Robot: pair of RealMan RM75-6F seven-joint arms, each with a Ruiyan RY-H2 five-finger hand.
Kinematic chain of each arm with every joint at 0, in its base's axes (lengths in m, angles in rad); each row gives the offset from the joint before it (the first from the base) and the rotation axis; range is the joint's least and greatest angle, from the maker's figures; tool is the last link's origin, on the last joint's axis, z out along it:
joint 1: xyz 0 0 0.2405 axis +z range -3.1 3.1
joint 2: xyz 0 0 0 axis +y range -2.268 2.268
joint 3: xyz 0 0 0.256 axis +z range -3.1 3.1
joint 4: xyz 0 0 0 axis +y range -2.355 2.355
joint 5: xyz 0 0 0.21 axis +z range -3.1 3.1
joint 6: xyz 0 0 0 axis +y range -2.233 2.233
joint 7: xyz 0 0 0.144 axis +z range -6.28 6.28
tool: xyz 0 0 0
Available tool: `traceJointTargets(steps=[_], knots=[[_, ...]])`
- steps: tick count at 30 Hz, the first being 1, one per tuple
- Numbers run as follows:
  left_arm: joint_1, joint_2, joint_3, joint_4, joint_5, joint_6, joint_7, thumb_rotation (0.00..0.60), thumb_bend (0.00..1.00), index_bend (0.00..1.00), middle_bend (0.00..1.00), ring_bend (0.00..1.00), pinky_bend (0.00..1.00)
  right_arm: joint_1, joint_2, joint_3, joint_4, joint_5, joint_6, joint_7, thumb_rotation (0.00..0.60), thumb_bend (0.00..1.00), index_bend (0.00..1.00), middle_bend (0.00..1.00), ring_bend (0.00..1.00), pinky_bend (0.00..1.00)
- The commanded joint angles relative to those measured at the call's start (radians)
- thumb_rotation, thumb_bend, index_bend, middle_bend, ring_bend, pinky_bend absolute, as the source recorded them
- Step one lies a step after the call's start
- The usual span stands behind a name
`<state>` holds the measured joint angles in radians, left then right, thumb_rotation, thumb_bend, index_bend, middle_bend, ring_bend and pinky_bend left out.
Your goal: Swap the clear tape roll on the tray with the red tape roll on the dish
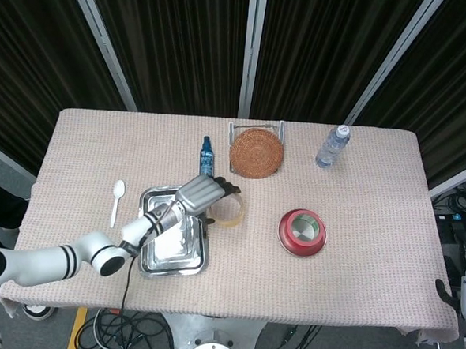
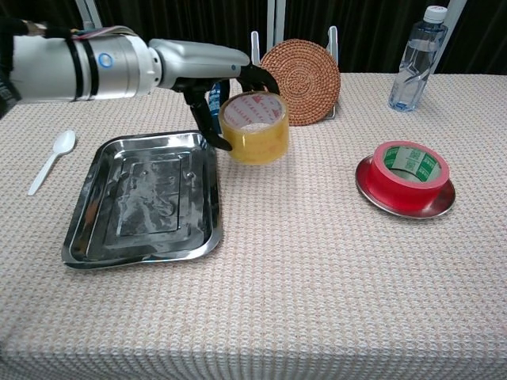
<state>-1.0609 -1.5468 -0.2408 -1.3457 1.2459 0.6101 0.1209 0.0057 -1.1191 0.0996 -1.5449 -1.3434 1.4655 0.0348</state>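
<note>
Holding one clear tape roll [image 2: 253, 127], left hand [image 2: 226, 87]; one red tape roll [image 2: 410, 169].

My table [image 2: 317, 261] wears a beige woven cloth. On it lie a steel tray [image 2: 142, 198] at my left, a white spoon [image 2: 51, 161] just beyond its left edge, a blue bottle [image 1: 207, 153] and a wicker mat in a wire stand [image 2: 299, 71] at the back, a water bottle [image 2: 413, 59] back right, and a dish [image 2: 405, 199].

Dark pleated curtains [image 1: 178, 44] hang behind the beige-clothed table [image 1: 354, 269].
</note>
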Motion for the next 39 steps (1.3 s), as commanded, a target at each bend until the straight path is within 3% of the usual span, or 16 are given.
traceJointTargets(steps=[1,7,11,17,24,27,31,34,39], knots=[[-0.068,-0.084,-0.02,0.108,-0.039,-0.054,-0.002,0.6,0.24,0.31,0.31,0.22,0.37,-0.003,-0.001,0.002,0.005,0.0,0.003,0.01,0.6,0.21,0.0,0.0,0.0,0.0],[-0.136,-0.172,-0.033,0.242,-0.044,-0.095,-0.036,0.6,0.23,0.28,0.3,0.22,0.38,-0.009,0.002,0.002,0.012,0.003,0.0,0.03,0.6,0.21,0.0,0.0,0.0,0.0],[-0.151,-0.198,-0.017,0.285,-0.024,-0.104,-0.058,0.6,0.21,0.15,0.18,0.19,0.38,-0.015,0.001,0.001,0.024,0.003,0.003,0.045,0.6,0.21,0.0,0.0,0.0,0.0],[-0.144,-0.197,0.004,0.294,0.005,-0.097,-0.101,0.6,0.17,0.07,0.04,0.07,0.31,-0.014,-0.006,0.002,0.039,0.005,-0.007,0.055,0.6,0.21,0.0,0.0,0.0,0.0],[-0.1,-0.126,0.03,0.22,0.016,-0.056,-0.113,0.6,0.15,0.07,0.01,0.02,0.26,-0.009,-0.008,0.001,0.029,-0.008,-0.007,0.041,0.6,0.21,0.0,0.0,0.0,0.0],[-0.022,-0.019,0.066,0.09,0.007,0.026,-0.065,0.6,0.15,0.07,0.01,0.02,0.24,0.002,-0.009,-0.004,0.021,-0.021,-0.022,0.029,0.6,0.21,0.0,0.0,0.0,0.0],[0.151,0.149,0.144,-0.132,-0.042,0.249,0.107,0.6,0.15,0.07,0.02,0.02,0.23,0.036,0.006,-0.013,-0.011,-0.048,-0.069,0.008,0.6,0.17,0.0,0.0,0.0,0.0],[0.292,0.223,0.209,-0.268,-0.06,0.439,0.196,0.6,0.14,0.07,0.02,0.02,0.22,0.073,0.03,-0.011,-0.062,-0.071,-0.11,-0.019,0.6,0.11,0.0,0.0,0.0,0.0],[0.479,0.27,0.293,-0.355,0.015,0.681,0.194,0.6,0.12,0.07,0.03,0.02,0.2,0.158,0.035,0.015,-0.135,-0.079,-0.187,-0.134,0.6,0.06,0.0,0.0,0.0,0.0]])
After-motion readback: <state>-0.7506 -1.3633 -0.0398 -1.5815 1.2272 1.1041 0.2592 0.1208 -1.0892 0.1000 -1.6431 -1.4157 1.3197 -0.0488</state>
